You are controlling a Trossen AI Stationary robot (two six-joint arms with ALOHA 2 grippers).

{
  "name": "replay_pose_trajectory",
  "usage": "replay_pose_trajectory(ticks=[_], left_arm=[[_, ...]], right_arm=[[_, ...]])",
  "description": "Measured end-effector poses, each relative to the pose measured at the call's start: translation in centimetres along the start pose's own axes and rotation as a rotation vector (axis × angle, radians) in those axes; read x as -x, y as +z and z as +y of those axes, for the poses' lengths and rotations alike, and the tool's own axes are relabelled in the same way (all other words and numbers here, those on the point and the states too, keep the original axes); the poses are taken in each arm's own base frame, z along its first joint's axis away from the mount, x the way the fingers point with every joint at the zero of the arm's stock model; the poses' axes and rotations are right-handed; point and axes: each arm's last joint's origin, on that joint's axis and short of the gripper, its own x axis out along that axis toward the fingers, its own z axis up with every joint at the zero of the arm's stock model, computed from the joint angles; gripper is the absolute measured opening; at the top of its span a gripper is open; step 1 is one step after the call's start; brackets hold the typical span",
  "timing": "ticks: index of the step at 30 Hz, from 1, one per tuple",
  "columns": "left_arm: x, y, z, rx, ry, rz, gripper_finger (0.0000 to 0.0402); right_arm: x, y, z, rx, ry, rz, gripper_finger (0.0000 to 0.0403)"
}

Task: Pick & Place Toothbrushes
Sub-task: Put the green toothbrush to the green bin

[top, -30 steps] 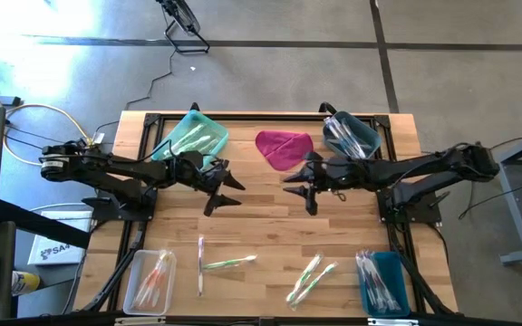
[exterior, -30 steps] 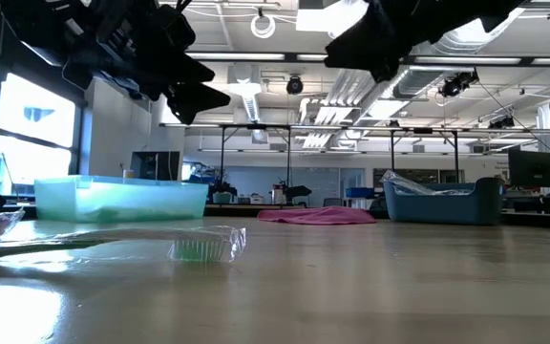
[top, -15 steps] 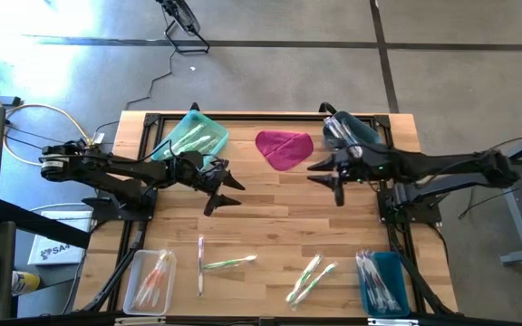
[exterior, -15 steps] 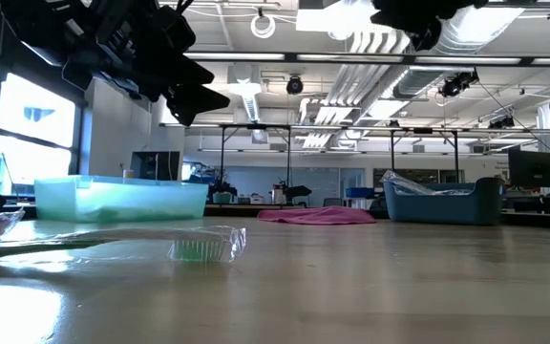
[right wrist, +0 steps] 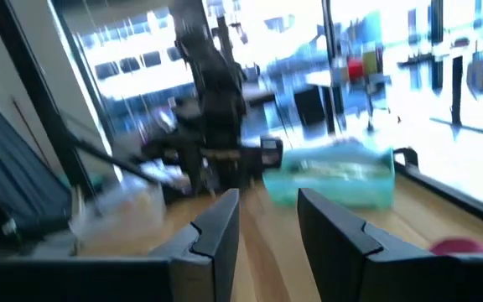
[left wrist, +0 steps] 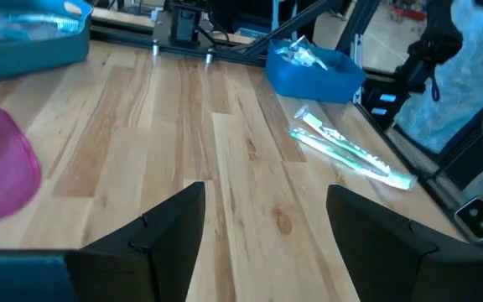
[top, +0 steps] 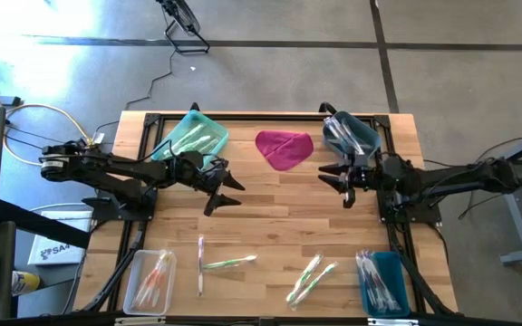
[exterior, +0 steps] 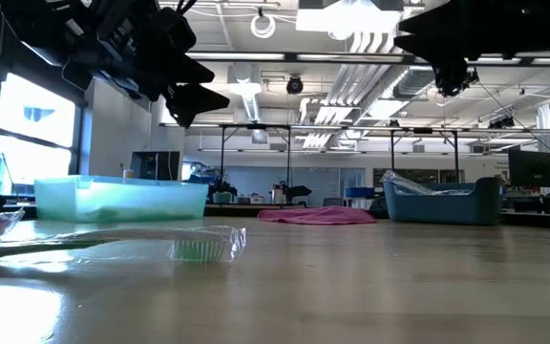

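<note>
Looking down, four toothbrushes [top: 311,279] are seen loose on the table [top: 270,217]; left gripper [top: 227,192] is spread, right gripper [top: 344,188] parted, both empty.

— That tabletop [top: 270,217], what is it?
— Pale wood planks, smooth with a soft sheen. The toothbrushes [top: 311,279] lie in clear, glossy wrappers.
— And the pink thing?
— A cloth [top: 285,148], matt. The fingers [left wrist: 367,226] look like dull black plastic.

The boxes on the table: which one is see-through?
The clear tray at the front left corner, holding pink-handled toothbrushes. The other three bins are coloured: one pale green, two blue.
</note>
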Motion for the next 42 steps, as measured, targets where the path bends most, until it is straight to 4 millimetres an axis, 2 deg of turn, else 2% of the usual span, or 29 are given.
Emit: replay_pose_trajectory(ticks=[6,13,17,22,28,31,37,42], left_arm=[[0.0,0.0,0.0,0.133,-0.011,0.002,0.0246],[0.0,0.0,-0.3,0.238,-0.096,0.022,0.0246],[-0.2,0.8,-0.6,0.290,-0.109,0.009,0.0246],[-1.3,2.9,-3.1,0.231,-0.117,0.052,0.0246],[-1.8,4.8,-6.8,0.105,0.154,0.272,0.0246],[-1.4,4.9,-8.2,0.055,0.249,0.363,0.0246],[-1.4,4.7,-10.9,0.068,0.179,0.346,0.0246],[-2.3,3.7,-13.2,0.035,0.176,0.330,0.0246]], right_arm=[[1.1,-1.7,-0.6,-0.010,0.029,-0.121,0.0116],[0.9,-2.6,-0.7,-0.003,0.017,-0.074,0.0116],[0.6,-3.0,-0.8,-0.008,0.011,-0.045,0.0116],[0.2,-3.7,-0.9,-0.049,-0.001,0.005,0.0116],[-0.3,-4.3,-1.0,-0.049,-0.009,0.035,0.0116],[-0.3,-4.0,-0.9,-0.046,-0.001,0.004,0.0116],[-0.3,-3.8,-0.9,-0.048,0.006,-0.017,0.0116],[-0.3,-3.8,-0.8,-0.050,0.047,-0.012,0.0116]])
